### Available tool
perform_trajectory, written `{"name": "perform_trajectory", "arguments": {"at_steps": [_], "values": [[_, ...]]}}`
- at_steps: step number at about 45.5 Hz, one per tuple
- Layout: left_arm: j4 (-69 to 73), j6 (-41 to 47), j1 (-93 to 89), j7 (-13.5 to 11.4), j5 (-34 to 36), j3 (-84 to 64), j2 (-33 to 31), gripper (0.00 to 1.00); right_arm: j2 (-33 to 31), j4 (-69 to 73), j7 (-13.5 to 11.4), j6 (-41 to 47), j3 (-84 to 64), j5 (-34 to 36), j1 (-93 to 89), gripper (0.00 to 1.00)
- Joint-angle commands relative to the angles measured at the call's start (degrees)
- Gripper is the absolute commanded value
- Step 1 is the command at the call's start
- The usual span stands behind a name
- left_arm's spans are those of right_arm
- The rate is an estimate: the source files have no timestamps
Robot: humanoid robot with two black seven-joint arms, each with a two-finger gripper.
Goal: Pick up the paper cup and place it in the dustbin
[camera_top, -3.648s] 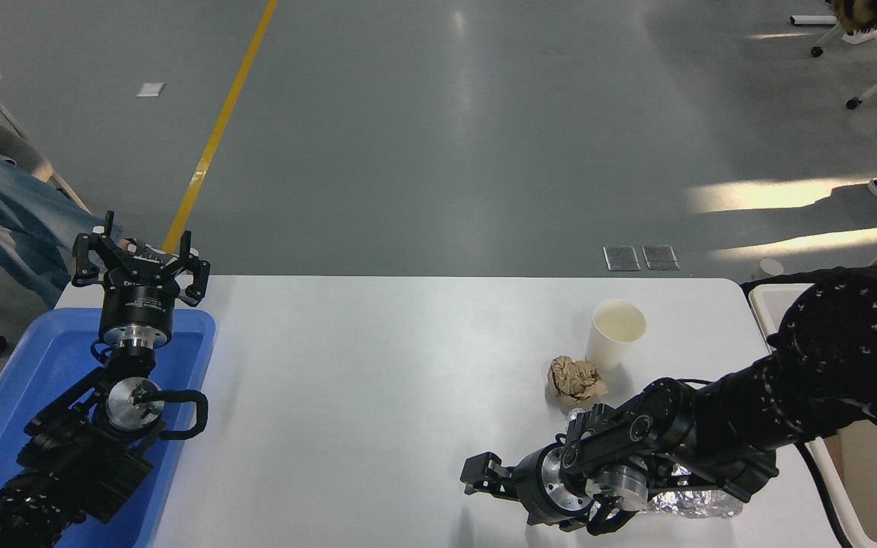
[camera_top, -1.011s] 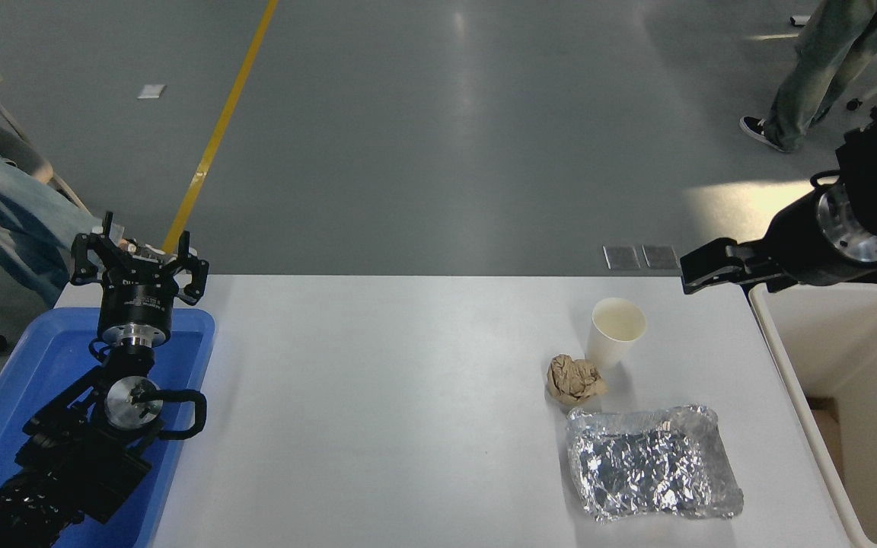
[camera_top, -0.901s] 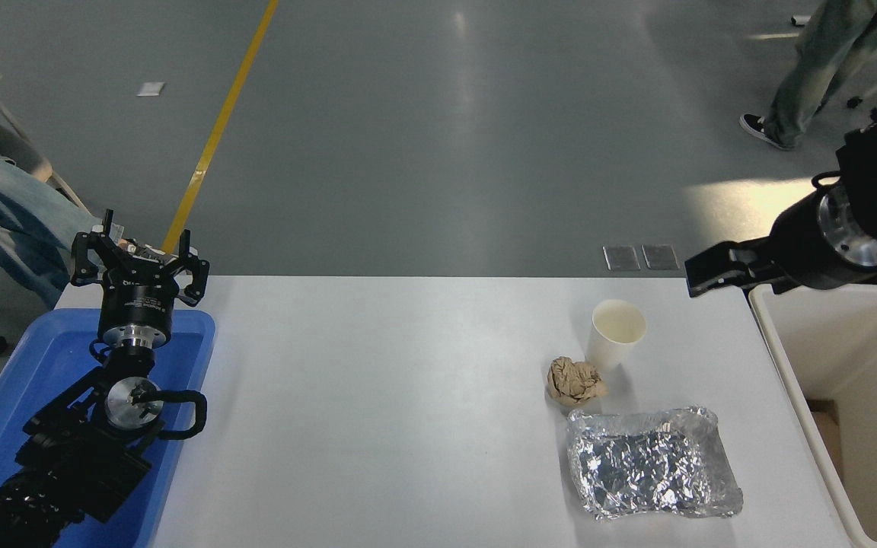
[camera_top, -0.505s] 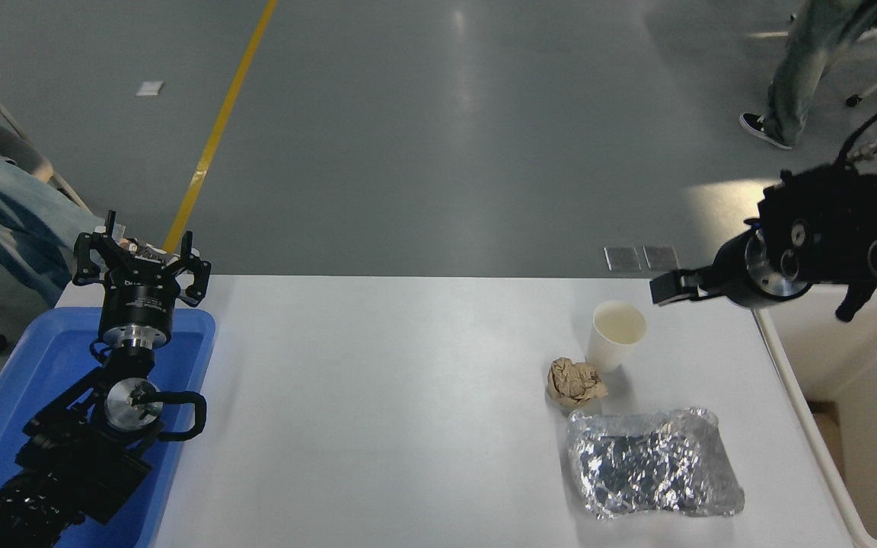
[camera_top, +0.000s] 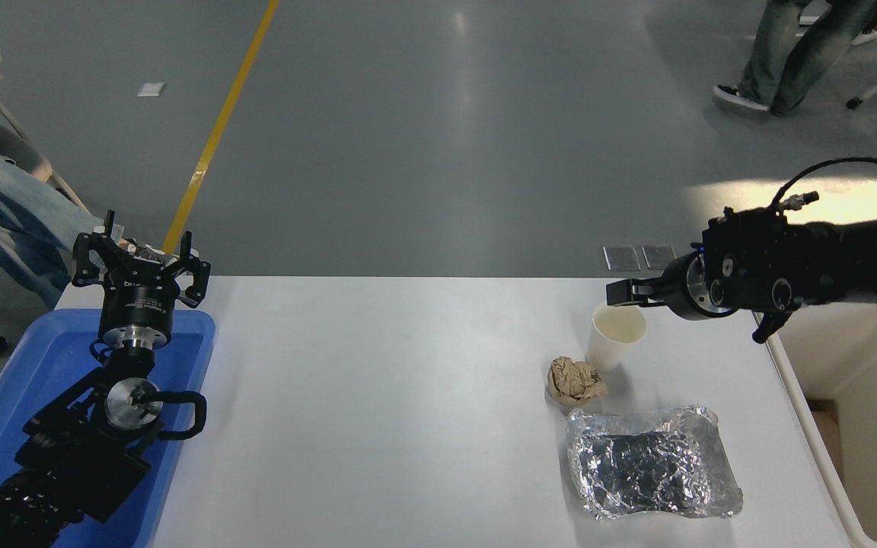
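Paper cup (camera_top: 615, 335) upright, mouth up; right hand (camera_top: 621, 292) above it, not gripping yet.

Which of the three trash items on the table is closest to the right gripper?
The upright paper cup; the right gripper is above it, unlike the brown paper ball and foil.

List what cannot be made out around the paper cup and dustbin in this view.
- Right claw: seen side-on above the paper cup; open or shut is unclear.
- Dustbin: cut off by the right and bottom edges, its far part behind the right arm.
- Cup's contents: the cream inside looks bare; too small to confirm.
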Motion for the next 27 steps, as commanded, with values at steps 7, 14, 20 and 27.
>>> {"name": "perform_trajectory", "arguments": {"at_steps": [7, 14, 20, 27], "values": [[0.0, 0.0, 0.0, 0.0, 0.0, 0.0, 0.0, 0.99, 1.5, -4.8, -1.9, -3.4, 2.3, 0.0, -6.8, 0.78], [0.0, 0.0, -0.1, -0.1, 0.0, 0.0, 0.0, 0.99, 1.6, -6.2, -2.2, -3.9, 3.2, 0.0, -9.0, 0.66], [0.0, 0.0, -0.1, -0.1, 0.0, 0.0, 0.0, 0.99, 1.4, -6.2, -2.4, -4.0, 3.6, 0.2, -9.0, 0.52], [0.0, 0.0, -0.1, 0.0, 0.0, 0.0, 0.0, 0.99, 1.2, -6.1, -2.4, -3.5, 3.9, 0.3, -8.8, 0.00]]}}
